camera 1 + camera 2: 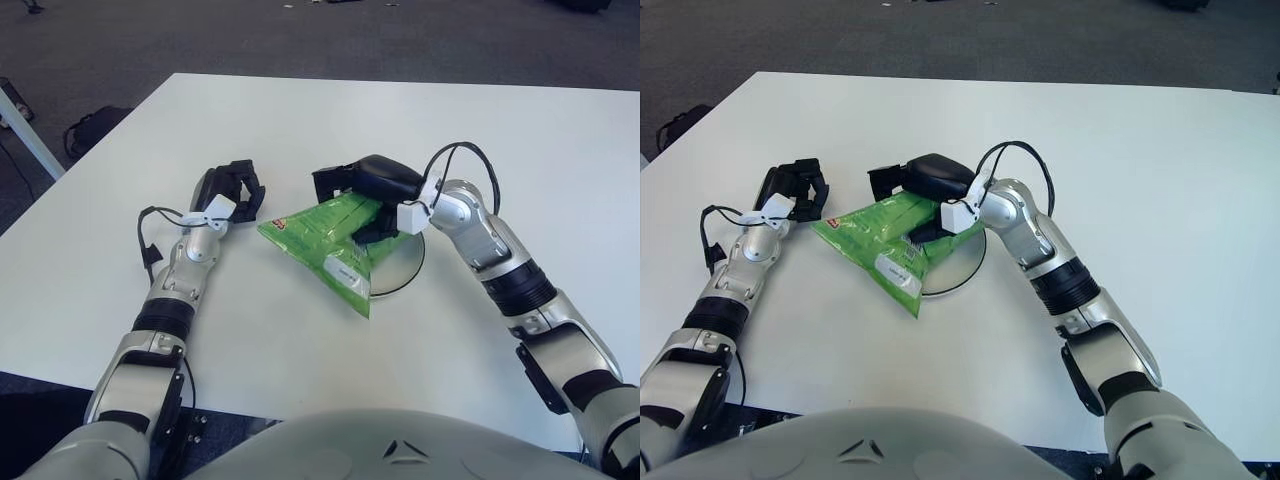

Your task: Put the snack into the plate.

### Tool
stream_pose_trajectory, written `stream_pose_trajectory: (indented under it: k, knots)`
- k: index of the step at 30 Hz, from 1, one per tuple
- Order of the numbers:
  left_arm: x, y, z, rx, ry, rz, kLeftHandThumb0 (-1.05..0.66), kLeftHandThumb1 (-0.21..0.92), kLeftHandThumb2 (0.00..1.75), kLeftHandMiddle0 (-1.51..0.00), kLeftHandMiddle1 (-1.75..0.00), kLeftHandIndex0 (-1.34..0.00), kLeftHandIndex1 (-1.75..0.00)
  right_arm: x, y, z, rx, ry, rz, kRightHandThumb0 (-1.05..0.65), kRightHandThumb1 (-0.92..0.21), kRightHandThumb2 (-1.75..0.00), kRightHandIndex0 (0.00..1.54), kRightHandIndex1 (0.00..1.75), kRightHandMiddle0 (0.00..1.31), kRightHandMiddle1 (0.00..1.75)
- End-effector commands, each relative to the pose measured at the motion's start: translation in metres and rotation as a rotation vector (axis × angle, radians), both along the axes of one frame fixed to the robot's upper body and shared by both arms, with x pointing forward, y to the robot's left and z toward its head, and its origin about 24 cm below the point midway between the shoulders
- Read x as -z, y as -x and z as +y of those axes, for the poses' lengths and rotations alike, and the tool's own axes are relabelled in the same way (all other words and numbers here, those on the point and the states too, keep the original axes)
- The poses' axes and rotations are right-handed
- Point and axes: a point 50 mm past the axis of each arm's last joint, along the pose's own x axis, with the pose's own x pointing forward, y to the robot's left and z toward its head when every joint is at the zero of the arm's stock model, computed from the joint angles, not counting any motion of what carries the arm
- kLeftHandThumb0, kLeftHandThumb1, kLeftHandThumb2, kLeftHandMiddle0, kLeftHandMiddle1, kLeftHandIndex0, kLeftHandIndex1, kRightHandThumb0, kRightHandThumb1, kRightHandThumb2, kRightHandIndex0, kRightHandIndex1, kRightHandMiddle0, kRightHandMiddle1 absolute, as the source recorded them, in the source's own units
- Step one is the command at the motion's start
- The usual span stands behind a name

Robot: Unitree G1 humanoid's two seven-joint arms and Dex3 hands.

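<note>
A green snack bag (322,240) lies low and nearly flat over the left part of the white plate (412,268), which has a thin black rim. The bag's near corner reaches past the rim onto the table. My right hand (350,207) is shut on the bag's far right end, with the thumb over its near side and the fingers behind its far side, above the plate's far side. The bag and hand hide most of the plate. My left hand (235,190) shows to the left of the bag, apart from it, with its fingers curled and holding nothing.
The white table (300,340) stretches wide on all sides of the plate. Its left edge runs diagonally at the far left, with dark floor and a black bag (92,125) beyond it.
</note>
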Motion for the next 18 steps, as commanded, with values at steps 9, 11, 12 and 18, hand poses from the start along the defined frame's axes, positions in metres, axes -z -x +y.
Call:
stream_pose_trajectory:
  k: [9, 11, 12, 18]
  knots:
    - [0.053, 0.026, 0.003, -0.014, -0.017, 0.213, -0.5, 0.52, 1.15, -1.38, -1.75, -1.14, -1.75, 0.004, -0.003, -0.011, -0.111, 0.124, 0.06, -0.48, -0.3, -0.94, 0.01, 0.36, 0.02, 0.61]
    - [0.054, 0.026, 0.003, -0.015, -0.007, 0.214, -0.5, 0.52, 1.15, -1.38, -1.75, -1.14, -1.75, 0.001, -0.004, -0.013, -0.12, 0.153, 0.06, -0.51, -0.29, -0.92, 0.0, 0.18, 0.01, 0.44]
    - [0.054, 0.026, 0.003, -0.016, -0.001, 0.214, -0.5, 0.53, 1.15, -1.38, -1.75, -1.14, -1.75, 0.0, -0.005, -0.013, -0.121, 0.171, 0.056, -0.52, -0.28, -0.91, 0.0, 0.12, 0.01, 0.36]
    - [0.053, 0.026, 0.003, -0.021, 0.015, 0.216, -0.5, 0.55, 1.12, -1.38, -1.75, -1.13, -1.75, -0.003, -0.008, -0.014, -0.12, 0.214, 0.028, -0.6, -0.31, -0.83, 0.0, 0.01, 0.0, 0.09]
